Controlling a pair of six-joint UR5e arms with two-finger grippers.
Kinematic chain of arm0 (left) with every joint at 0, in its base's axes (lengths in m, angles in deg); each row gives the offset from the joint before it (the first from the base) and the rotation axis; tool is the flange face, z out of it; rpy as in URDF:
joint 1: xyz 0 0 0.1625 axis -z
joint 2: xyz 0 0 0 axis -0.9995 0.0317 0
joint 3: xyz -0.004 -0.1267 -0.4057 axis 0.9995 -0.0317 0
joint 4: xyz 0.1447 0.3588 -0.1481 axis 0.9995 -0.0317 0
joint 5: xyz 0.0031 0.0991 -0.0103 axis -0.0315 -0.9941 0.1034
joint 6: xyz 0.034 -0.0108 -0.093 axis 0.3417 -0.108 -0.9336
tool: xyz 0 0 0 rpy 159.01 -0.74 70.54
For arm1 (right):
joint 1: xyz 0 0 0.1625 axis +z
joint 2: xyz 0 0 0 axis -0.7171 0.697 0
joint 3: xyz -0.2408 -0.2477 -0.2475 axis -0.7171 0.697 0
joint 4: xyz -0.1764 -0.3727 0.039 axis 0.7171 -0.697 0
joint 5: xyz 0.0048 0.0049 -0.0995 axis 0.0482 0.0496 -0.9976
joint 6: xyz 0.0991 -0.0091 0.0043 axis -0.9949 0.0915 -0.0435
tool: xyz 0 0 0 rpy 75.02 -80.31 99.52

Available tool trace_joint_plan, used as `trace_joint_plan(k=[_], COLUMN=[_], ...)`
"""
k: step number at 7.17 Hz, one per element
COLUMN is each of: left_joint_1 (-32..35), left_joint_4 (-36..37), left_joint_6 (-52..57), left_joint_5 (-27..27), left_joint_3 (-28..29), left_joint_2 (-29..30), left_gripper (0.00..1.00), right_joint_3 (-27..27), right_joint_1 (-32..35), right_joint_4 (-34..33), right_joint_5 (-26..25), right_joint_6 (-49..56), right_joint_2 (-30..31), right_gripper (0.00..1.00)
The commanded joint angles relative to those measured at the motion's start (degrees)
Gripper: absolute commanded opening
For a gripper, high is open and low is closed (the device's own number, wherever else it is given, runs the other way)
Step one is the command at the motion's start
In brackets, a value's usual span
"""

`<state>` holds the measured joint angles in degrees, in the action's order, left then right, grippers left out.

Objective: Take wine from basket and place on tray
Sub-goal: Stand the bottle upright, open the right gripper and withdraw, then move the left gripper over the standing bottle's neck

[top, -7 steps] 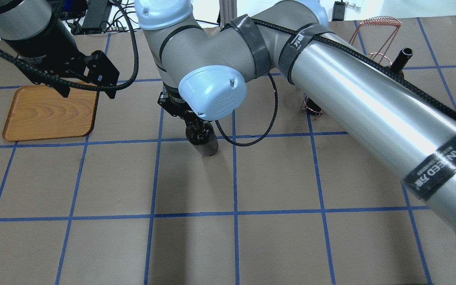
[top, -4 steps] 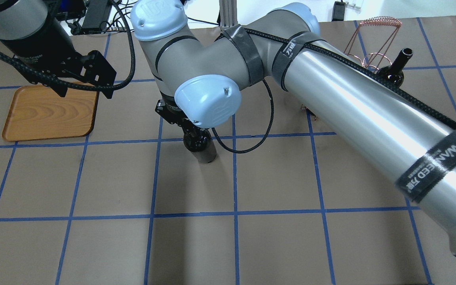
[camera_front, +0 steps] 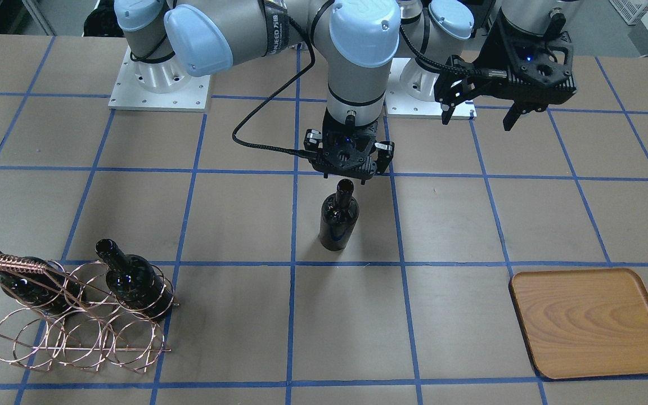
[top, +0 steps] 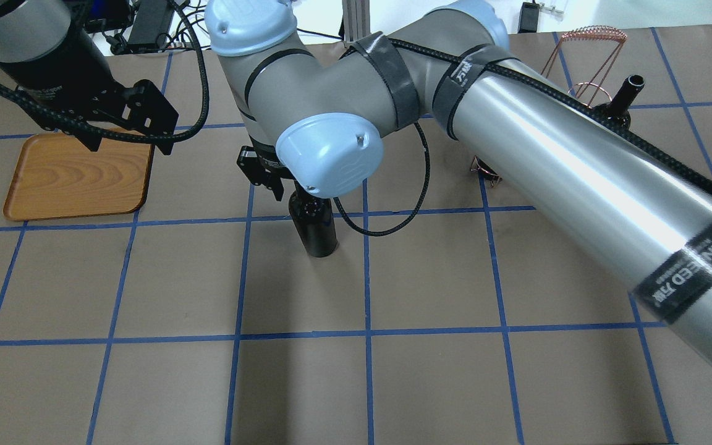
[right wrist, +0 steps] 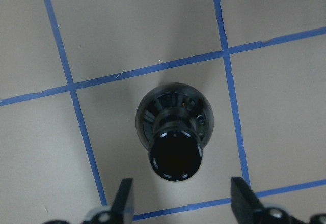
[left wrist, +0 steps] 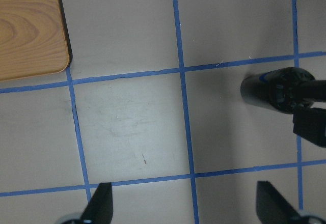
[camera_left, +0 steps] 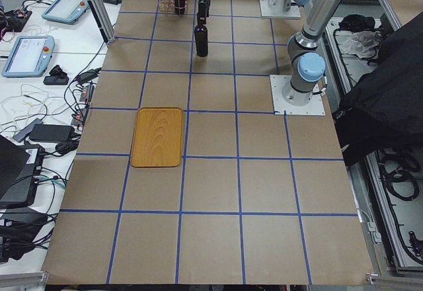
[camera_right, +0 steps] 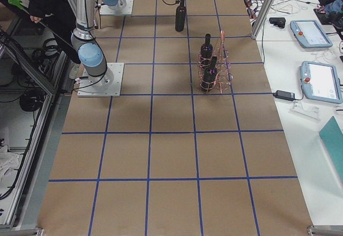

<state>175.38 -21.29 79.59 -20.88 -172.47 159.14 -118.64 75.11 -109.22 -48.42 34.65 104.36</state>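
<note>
Right gripper (camera_front: pixel 348 176) hung about half open directly over the mouth of the upright wine (camera_front: pixel 338 222) at the middle of the desk (camera_front: pixel 470 225), while the tray (camera_front: pixel 588 320) lay well apart to the robot's left, nearer the open left gripper (camera_front: pixel 477 119).

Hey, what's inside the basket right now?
A bottle sits in the basket in plain view; a second bottle is partly hidden behind the handle. The other loops show only table through the wire.

Black wine (camera_front: pixel 338 222) upright, copper basket (camera_front: pixel 13 262), wooden tray (camera_front: pixel 588 320) flat
</note>
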Motion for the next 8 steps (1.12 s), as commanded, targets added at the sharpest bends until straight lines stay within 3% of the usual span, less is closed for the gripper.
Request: trace_joint_plan(k=[1, 3, 5, 8], left_joint_1=[0.0, 0.3, 1.2, 10.5], left_joint_4=[-0.1, 0.1, -0.4, 6.5], left_joint_6=[0.0, -1.0, -4.4, -15.5], left_joint_5=[0.0, 0.2, 0.9, 1.3], left_joint_3=[-0.1, -0.1, -0.2, -0.2], left_joint_2=[0.0, 0.3, 1.5, 5.4], left_gripper=[1.00, 1.00, 1.00, 1.00], right_joint_3=[0.0, 0.0, -0.4, -0.7], right_joint_1=[-3.0, -10.1, -18.7, -24.1], right_joint_4=[0.7, 4.0, 5.1, 4.4], right_joint_5=[-0.5, -0.8, -6.8, -7.4], right_joint_6=[2.8, 13.8, 31.7, 34.4], right_joint_2=[3.0, 8.0, 10.0, 9.9], right_gripper=[1.00, 1.00, 1.00, 1.00])
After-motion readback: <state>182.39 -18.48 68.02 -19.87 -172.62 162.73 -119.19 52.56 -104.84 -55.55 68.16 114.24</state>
